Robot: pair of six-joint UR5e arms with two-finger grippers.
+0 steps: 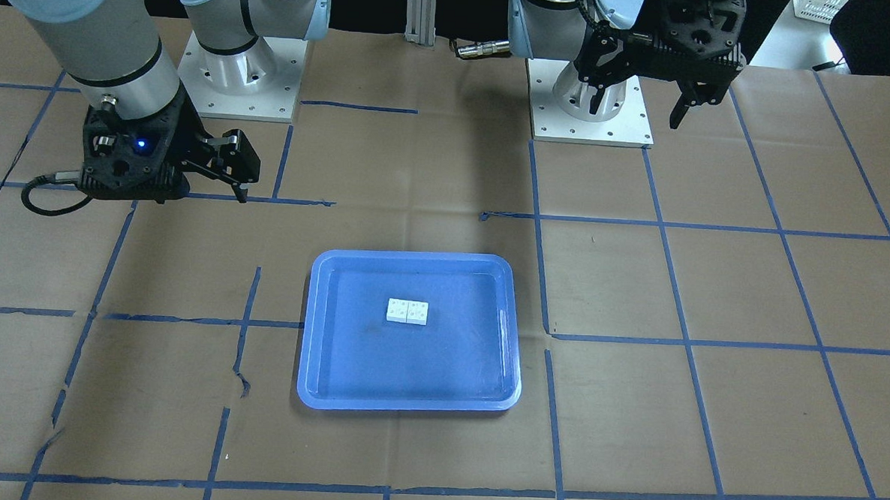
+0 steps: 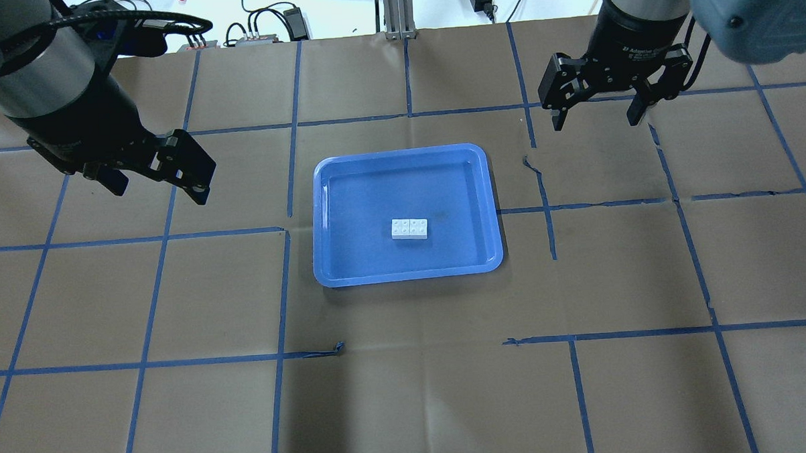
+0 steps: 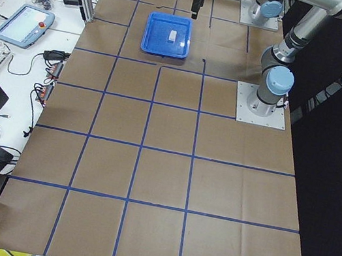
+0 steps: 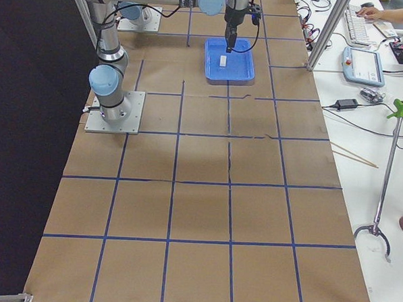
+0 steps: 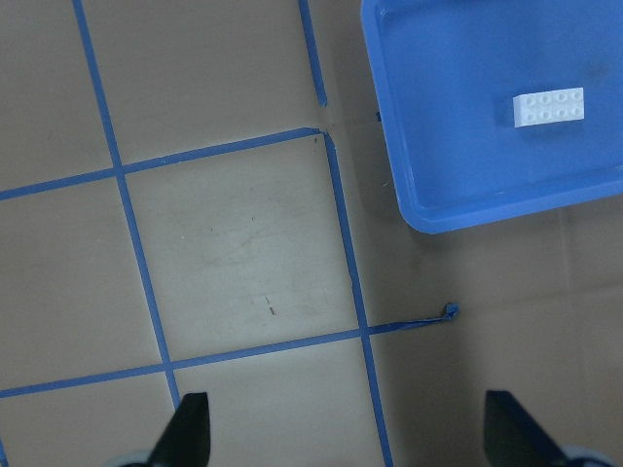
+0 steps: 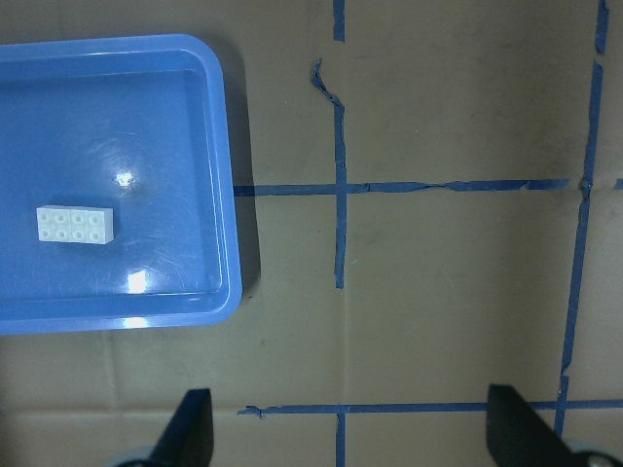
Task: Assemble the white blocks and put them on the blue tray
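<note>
The two white blocks [image 2: 409, 229] lie pressed side by side, studs up, as one small bar near the middle of the blue tray [image 2: 400, 153]. They also show in the front view [image 1: 407, 311], the left wrist view [image 5: 550, 107] and the right wrist view [image 6: 75, 225]. My left gripper [image 2: 160, 191] hangs open and empty above the table, left of the tray. My right gripper [image 2: 595, 122] hangs open and empty above the table, beyond the tray's far right corner. Neither touches the tray or the blocks.
The table is covered in brown paper with a blue tape grid, torn in places [image 2: 528, 162]. The two arm bases [image 1: 594, 99] stand on white plates at the robot's edge. Desks with a pendant [image 3: 20, 22] and cables flank the table's far side.
</note>
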